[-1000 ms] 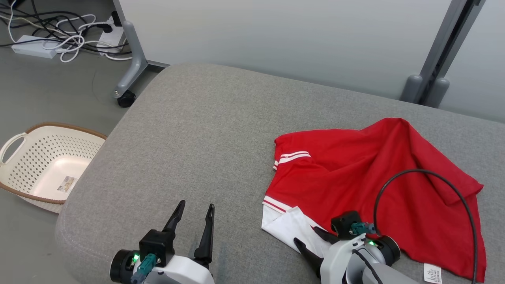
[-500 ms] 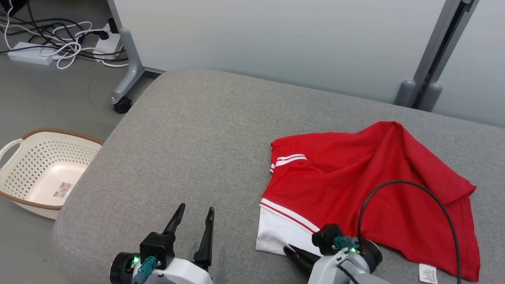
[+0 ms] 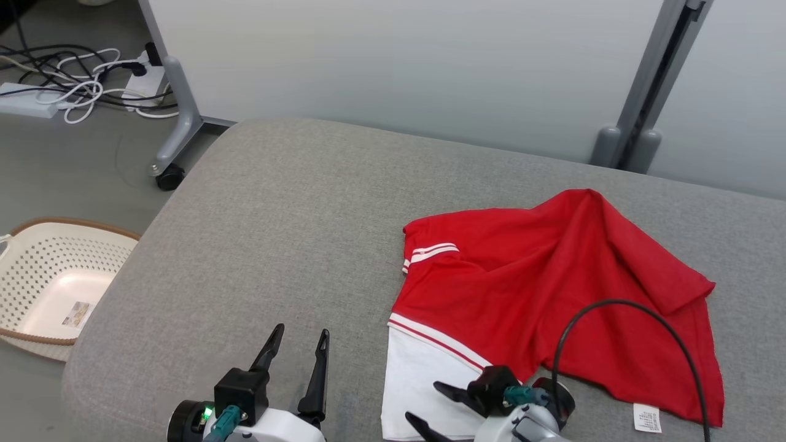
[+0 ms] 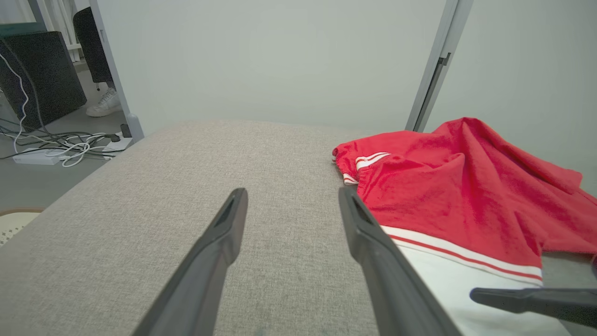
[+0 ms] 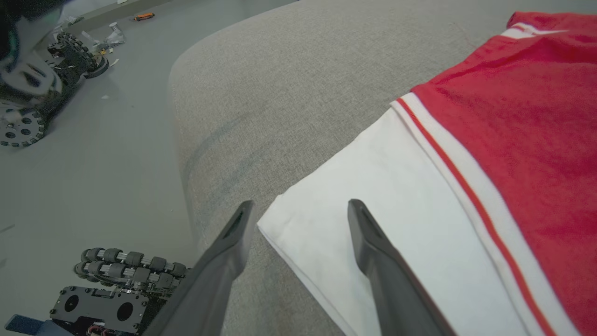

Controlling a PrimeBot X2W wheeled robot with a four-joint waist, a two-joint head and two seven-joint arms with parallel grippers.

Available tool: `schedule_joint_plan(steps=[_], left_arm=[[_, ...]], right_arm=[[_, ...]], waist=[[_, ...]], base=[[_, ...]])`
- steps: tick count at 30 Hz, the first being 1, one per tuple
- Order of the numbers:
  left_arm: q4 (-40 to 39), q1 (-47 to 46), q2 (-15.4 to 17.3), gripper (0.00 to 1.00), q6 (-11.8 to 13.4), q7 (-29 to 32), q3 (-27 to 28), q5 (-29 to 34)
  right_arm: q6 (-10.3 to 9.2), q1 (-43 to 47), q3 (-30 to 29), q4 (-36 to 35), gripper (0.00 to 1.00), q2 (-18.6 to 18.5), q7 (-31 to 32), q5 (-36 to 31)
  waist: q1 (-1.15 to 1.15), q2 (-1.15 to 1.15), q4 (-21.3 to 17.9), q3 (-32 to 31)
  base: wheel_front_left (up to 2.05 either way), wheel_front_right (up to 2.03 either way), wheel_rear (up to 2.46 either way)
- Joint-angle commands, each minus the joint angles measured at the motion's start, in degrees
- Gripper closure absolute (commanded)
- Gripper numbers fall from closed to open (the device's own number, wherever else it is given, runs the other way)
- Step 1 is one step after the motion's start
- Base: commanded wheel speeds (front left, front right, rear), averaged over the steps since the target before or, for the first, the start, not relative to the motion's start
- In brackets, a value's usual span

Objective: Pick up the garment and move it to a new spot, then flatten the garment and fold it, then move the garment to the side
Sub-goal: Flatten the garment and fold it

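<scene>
Shirt (image 3: 552,288) is lying rumpled on the cushion (image 3: 276,233) at 3 o'clock. Right gripper (image 3: 422,402) is hanging wide open, empty, over its white corner at 5 o'clock; left gripper (image 3: 301,331) is gaping empty at 7.

Left tool (image 3: 301,331) seen at lower left of head view: fingers spread wide, pointed up and slightly right, nothing held between them. Green light lit on left wrist (image 3: 202,416). Right tool (image 3: 422,401) seen at bottom edge, right of centre: turned toward robot's left, fingers parted, nothing gripped. Black cable (image 3: 614,302) looped up from right wrist (image 3: 528,425).
</scene>
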Motion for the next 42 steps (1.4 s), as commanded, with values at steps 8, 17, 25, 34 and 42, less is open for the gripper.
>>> schedule_joint_plan(steps=[8,17,25,34,42], left_arm=[[-0.8,0.9,0.2,0.00,0.4,-0.3,0.6,-0.1],[-1.2,1.8,0.3,0.00,0.6,-0.3,1.3,-0.3],[-1.9,3.3,0.3,0.00,0.6,-0.3,2.1,-0.5],[-3.4,5.4,0.5,0.00,0.3,-0.3,3.6,-0.6],[-4.5,6.1,0.4,0.00,0.2,-0.3,4.5,0.1]], right_arm=[[0.00,2.0,-16.3,-4.5,0.00,-3.5,-0.7,-4.8],[0.00,13.0,-47.5,-14.0,0.00,-3.2,-0.7,-21.1],[0.00,24.0,-65.6,-24.9,0.00,1.2,-0.7,-31.7],[0.00,30.2,-71.7,-31.9,0.00,2.9,-0.7,-32.8],[0.00,33.0,-72.1,-33.8,0.00,2.9,-0.7,-30.3]], waist=[[0.00,0.00,-5.3,-1.3],[0.00,0.00,-10.1,-2.4],[0.00,0.00,-12.4,-3.2],[0.00,0.00,-13.8,-4.4],[0.00,0.00,-14.2,-4.7]], base=[[0.00,0.00,0.00],[0.00,0.00,0.00],[0.00,0.00,0.00],[0.00,0.00,0.00],[0.00,0.00,0.00]])
